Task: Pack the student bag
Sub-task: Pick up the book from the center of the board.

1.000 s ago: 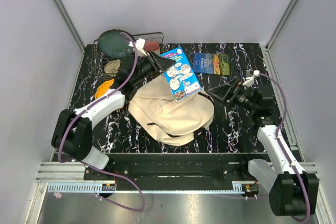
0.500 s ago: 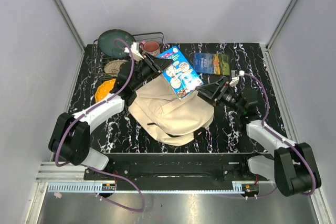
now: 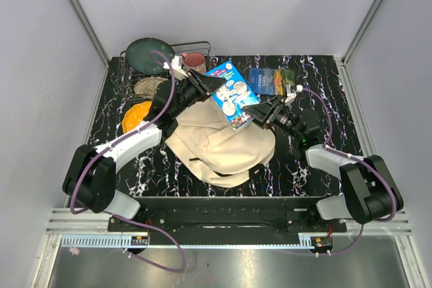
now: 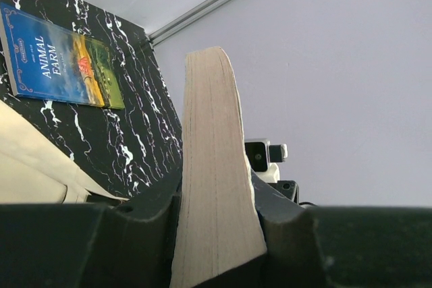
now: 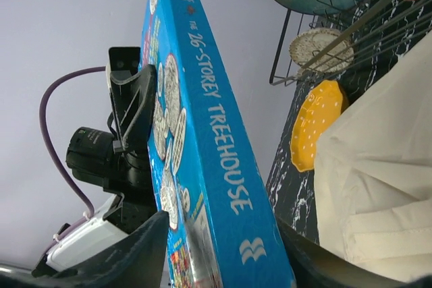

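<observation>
The cream student bag (image 3: 219, 143) lies flat mid-table; it also shows in the right wrist view (image 5: 378, 173) and the left wrist view (image 4: 27, 166). A blue book, "The 26-Storey Treehouse" (image 3: 231, 96), hangs tilted in the air above the bag's far edge. My left gripper (image 3: 206, 85) is shut on its left edge; the page edge (image 4: 212, 133) fills the space between its jaws (image 4: 214, 193). My right gripper (image 3: 260, 114) is closing on the book's lower right corner. In the right wrist view the spine (image 5: 216, 133) sits between that gripper's jaws (image 5: 223, 227), not yet shut on it.
A second book, "Animal Farm" (image 3: 270, 81), lies flat behind the bag. A wire rack (image 3: 202, 45) at the back left holds a dark green plate (image 3: 148, 55) and a pink cup (image 3: 196, 62). A speckled plate (image 3: 148, 85) and an orange plate (image 3: 133, 114) lie left of the bag.
My right arm has swung left from the right side of the table, and its gripper has come onto the book's corner. The left gripper has kept hold of the book, shifting it slightly.
</observation>
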Robot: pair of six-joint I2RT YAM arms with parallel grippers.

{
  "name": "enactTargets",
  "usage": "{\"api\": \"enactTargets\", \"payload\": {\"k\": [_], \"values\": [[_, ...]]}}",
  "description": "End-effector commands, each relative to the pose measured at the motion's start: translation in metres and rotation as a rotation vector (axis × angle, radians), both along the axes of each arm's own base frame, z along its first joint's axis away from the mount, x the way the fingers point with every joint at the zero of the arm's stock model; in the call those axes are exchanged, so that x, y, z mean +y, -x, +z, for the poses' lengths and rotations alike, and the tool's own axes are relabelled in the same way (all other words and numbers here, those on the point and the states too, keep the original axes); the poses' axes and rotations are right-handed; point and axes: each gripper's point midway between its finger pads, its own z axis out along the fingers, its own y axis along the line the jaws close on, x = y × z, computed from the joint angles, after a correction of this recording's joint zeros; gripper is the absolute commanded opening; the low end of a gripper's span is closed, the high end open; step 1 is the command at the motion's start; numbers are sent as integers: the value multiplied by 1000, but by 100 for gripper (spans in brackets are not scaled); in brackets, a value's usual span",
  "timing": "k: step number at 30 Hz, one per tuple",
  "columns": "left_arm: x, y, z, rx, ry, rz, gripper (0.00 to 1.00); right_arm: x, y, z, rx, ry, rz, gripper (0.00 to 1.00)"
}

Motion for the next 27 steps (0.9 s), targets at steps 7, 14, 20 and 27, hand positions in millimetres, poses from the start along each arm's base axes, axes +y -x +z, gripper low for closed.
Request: {"api": "enactTargets", "payload": {"k": [7, 14, 20, 27], "values": [[8, 5, 60, -147, 131, 33, 0, 14, 3, 41, -116, -110, 37, 69], [2, 3, 68, -162, 135, 6, 0, 15, 2, 38, -102, -116, 5, 30], [-10, 8, 69, -221, 1, -66, 64, 10, -4, 39, -100, -72, -52, 0], [-9, 32, 45, -422, -419, -173, 99, -60, -25, 13, 55, 298, -500, 0]]}}
